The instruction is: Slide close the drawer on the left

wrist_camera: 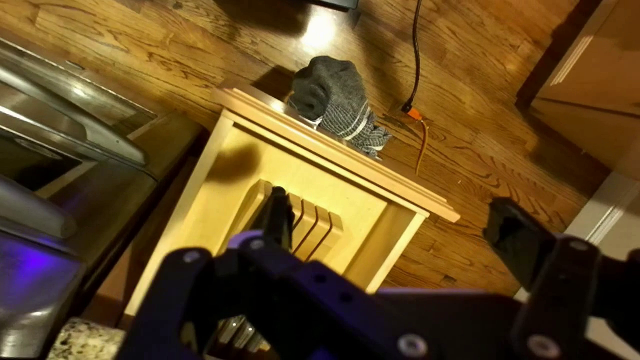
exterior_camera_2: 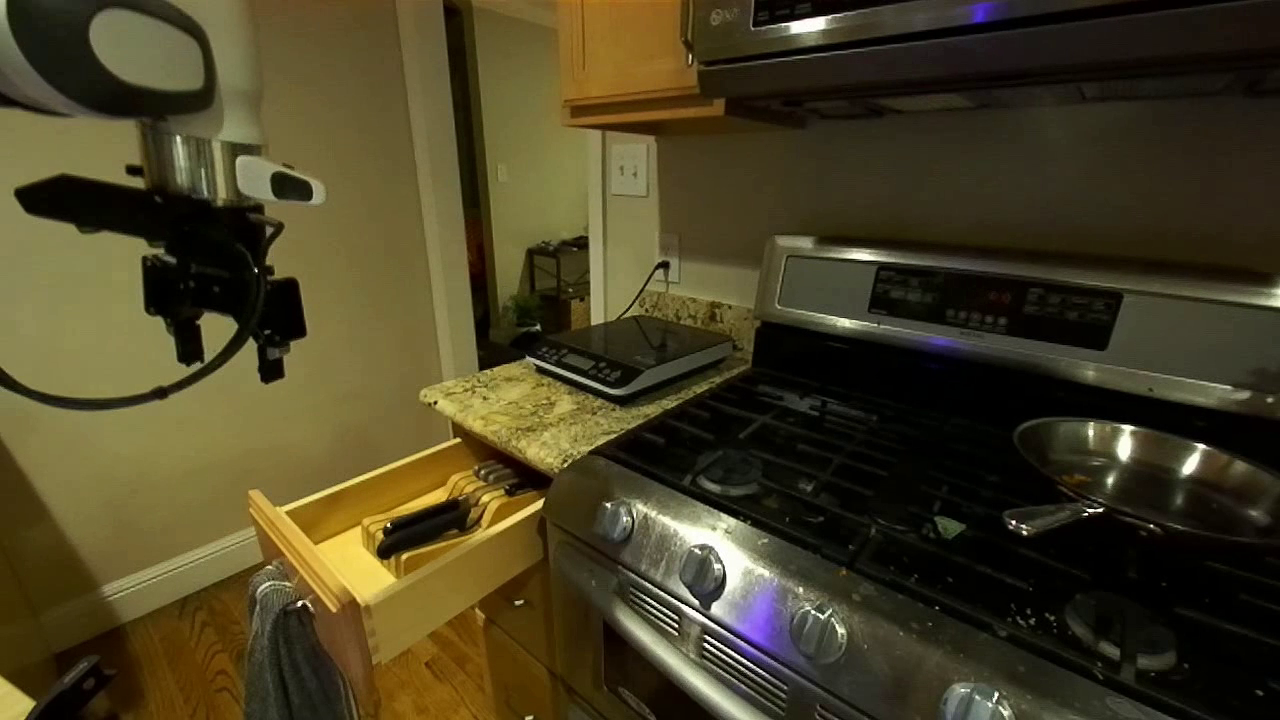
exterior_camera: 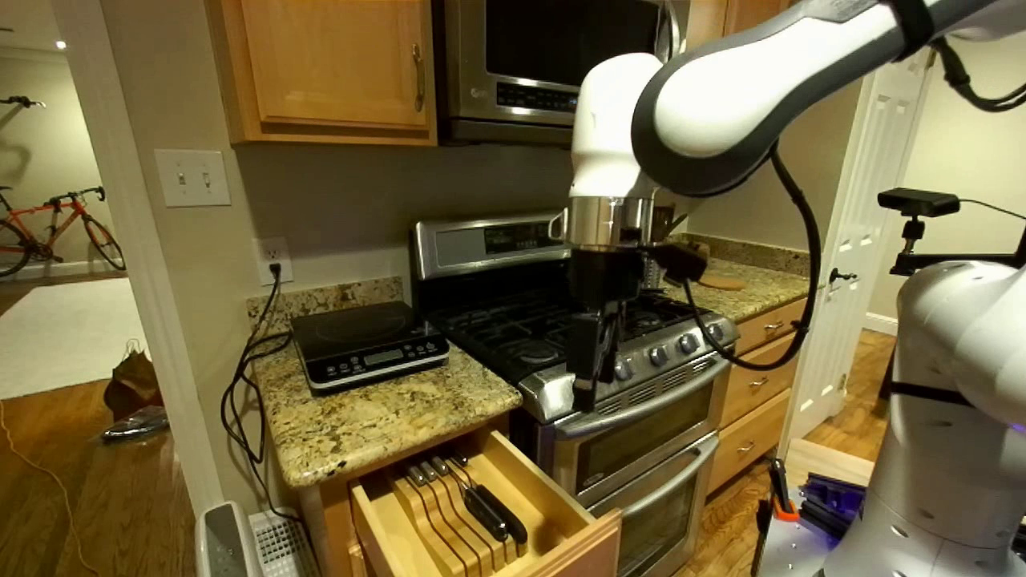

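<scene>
The light wood drawer [exterior_camera: 553, 490] below the granite counter is pulled out. In an exterior view its front panel [exterior_camera_2: 310, 560] faces the near left, and the wrist view shows the drawer [wrist_camera: 340, 157] from above. A slotted wooden knife block [exterior_camera: 437, 517] with several black-handled knives [exterior_camera_2: 425, 525] lies inside it. A grey towel [exterior_camera_2: 285, 640] hangs on the drawer's front and also shows in the wrist view [wrist_camera: 335, 95]. My gripper [exterior_camera_2: 230, 366] points down, above and apart from the drawer. In the wrist view its fingers [wrist_camera: 390, 205] are wide apart with nothing between them.
A black portable cooktop [exterior_camera: 369, 340] stands on the granite counter [exterior_camera_2: 520, 415]. The gas stove [exterior_camera_2: 700, 520] adjoins the drawer, with a steel pan [exterior_camera_2: 1150, 480] on it. The microwave [exterior_camera: 521, 96] and upper cabinet [exterior_camera: 337, 64] hang above. A cord [wrist_camera: 415, 60] lies on the floor.
</scene>
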### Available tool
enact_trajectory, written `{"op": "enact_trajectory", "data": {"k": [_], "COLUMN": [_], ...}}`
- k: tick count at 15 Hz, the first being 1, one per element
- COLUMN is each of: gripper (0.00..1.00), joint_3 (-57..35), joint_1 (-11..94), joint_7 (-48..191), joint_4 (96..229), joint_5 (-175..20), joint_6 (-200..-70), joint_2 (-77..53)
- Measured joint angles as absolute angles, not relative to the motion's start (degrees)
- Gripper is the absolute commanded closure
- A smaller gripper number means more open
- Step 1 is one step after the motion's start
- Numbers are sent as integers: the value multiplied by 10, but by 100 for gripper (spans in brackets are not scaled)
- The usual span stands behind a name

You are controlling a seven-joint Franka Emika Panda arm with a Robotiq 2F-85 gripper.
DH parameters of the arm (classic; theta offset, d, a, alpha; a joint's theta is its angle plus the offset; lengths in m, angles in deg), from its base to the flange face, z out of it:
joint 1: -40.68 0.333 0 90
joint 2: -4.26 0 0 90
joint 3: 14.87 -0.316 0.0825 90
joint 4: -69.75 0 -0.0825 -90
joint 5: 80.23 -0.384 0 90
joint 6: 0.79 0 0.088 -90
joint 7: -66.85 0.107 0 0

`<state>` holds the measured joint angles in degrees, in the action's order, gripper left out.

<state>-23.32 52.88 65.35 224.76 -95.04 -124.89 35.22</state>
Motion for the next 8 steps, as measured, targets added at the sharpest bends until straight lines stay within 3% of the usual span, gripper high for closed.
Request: {"op": "enact_trajectory", "data": {"k": [8], "gripper": [0], "joint_3": [-284], "joint_1": [587], "joint_7": [617], "joint_4": [2250], "joint_5": [-945], "joint_6": [-1420], "joint_2": [203]}}
